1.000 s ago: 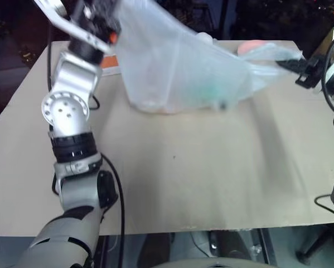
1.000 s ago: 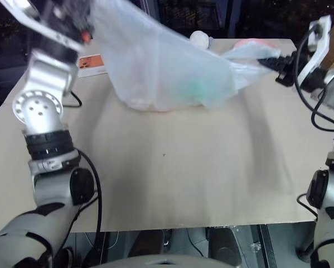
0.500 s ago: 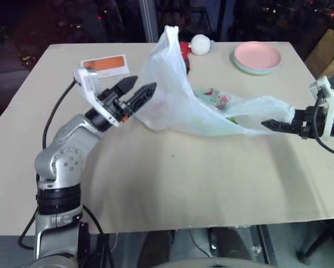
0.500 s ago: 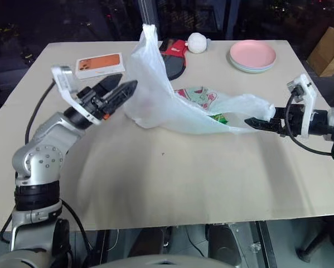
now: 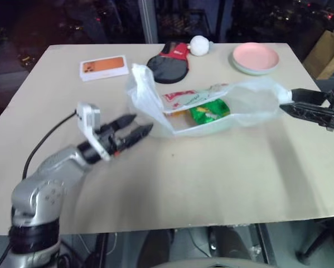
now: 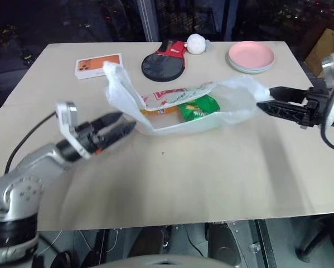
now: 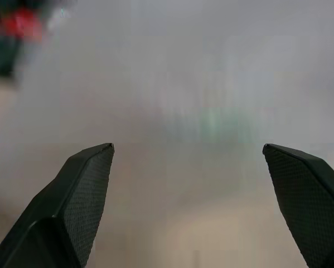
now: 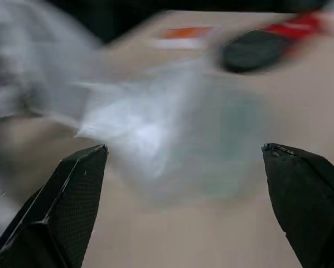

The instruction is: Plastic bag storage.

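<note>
Plastic bag (image 5: pixel 211 109) lies slumped on your surface (image 5: pixel 211 184), a little above the middle of the frame, stretched from centre-left toward the right. Through its thin film you can see a green snack packet (image 5: pixel 209 110) and a red-and-white printed panel. Your left pincer (image 5: pixel 134 129) sits just left of the bag's raised end, fingers spread wide and gripping nothing; whether a tip brushes the film you cannot tell. Your right pincer (image 5: pixel 295 100) is at the right edge of the frame, also spread wide and empty, its tips just beside the bag's right end. Farther up the frame you have an orange-and-white box (image 5: pixel 103 67) at upper left, a black and red paddle (image 5: pixel 169 58) with a white ball (image 5: pixel 199 45) at top centre, and a pink plate (image 5: pixel 256 57) at upper right.
</note>
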Available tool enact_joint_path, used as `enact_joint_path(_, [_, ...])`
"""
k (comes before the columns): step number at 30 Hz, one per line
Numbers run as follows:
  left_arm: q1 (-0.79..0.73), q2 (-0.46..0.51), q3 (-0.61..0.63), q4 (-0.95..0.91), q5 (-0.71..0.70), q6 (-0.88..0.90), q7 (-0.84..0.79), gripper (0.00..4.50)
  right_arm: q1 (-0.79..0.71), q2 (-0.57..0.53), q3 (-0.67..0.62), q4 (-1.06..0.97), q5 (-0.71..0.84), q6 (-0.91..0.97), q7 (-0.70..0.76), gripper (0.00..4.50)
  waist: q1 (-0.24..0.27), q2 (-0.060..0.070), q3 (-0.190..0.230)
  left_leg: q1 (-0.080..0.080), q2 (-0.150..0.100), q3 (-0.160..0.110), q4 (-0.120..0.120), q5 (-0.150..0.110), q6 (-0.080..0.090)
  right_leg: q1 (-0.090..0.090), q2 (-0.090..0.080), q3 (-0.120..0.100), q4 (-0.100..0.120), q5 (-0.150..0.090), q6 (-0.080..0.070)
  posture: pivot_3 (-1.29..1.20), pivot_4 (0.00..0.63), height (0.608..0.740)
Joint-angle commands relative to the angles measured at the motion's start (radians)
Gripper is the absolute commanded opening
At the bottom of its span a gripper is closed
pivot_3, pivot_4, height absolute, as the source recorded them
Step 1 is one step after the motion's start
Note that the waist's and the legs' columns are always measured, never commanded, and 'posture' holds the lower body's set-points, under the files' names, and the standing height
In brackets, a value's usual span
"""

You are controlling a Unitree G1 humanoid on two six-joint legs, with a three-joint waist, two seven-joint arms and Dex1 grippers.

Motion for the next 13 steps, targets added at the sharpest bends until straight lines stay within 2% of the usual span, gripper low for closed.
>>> enact_joint_path(1, [0.201, 0.019, 0.008, -0.1, 0.128, -0.074, -0.032, 4.43, 0.238, 0.052, -0.025, 0.034, -0.167, -0.31, 0.058, 4.5, 0.008, -0.001, -0.001, -0.001, 0.0, 0.0, -0.001, 0.0, 0.0, 0.0, 0.0, -0.001, -0.001, 0.0, 0.0, 0.0, 0.15, 0.74])
enact_joint_path(2, [0.256, 0.011, 0.001, -0.104, 0.183, -0.122, -0.033, 4.43, 0.305, 0.062, -0.023, 0.03, -0.209, -0.378, 0.06, 4.5, 0.01, 0.0, 0.0, 0.0, 0.0, 0.0, -0.001, 0.0, 0.0, 0.001, 0.0, 0.0, -0.003, 0.0, 0.0, 0.0, 0.15, 0.74])
enact_joint_path(5, [0.374, -0.055, 0.009, -0.08, 0.263, -0.228, -0.033, 4.43, 0.429, 0.146, -0.102, -0.042, -0.144, -0.43, 0.093, 4.5, 0.006, 0.005, -0.001, 0.0, -0.001, 0.002, -0.002, 0.0, 0.0, 0.0, -0.002, 0.001, -0.003, 0.0, 0.0, 0.0, 0.15, 0.74])
enact_joint_path(8, [0.459, -0.072, 0.003, -0.082, 0.326, -0.283, -0.051, 4.43, 0.54, 0.192, -0.122, -0.005, -0.187, -0.549, 0.129, 4.5, -0.003, 0.005, -0.001, 0.003, 0.001, 0.003, -0.002, 0.0, 0.0, 0.001, 0.0, 0.003, -0.001, 0.0, 0.0, 0.0, 0.15, 0.74])
enact_joint_path(9, [0.474, -0.076, 0.002, -0.084, 0.336, -0.295, -0.056, 4.43, 0.559, 0.198, -0.124, 0.012, -0.194, -0.572, 0.141, 4.5, -0.004, 0.005, -0.001, 0.006, 0.002, 0.004, -0.001, 0.0, 0.0, 0.004, 0.001, 0.003, -0.001, -0.003, -0.003, 0.0, 0.15, 0.74])
enact_joint_path(13, [0.487, -0.096, 0.002, -0.109, 0.347, -0.33, -0.062, 4.43, 0.567, 0.205, -0.126, 0.063, -0.205, -0.646, 0.163, 4.5, -0.005, 0.004, -0.001, 0.021, 0.003, 0.009, -0.001, -0.001, 0.0, 0.015, 0.001, 0.007, -0.002, -0.005, 0.0, 0.0, 0.15, 0.74])
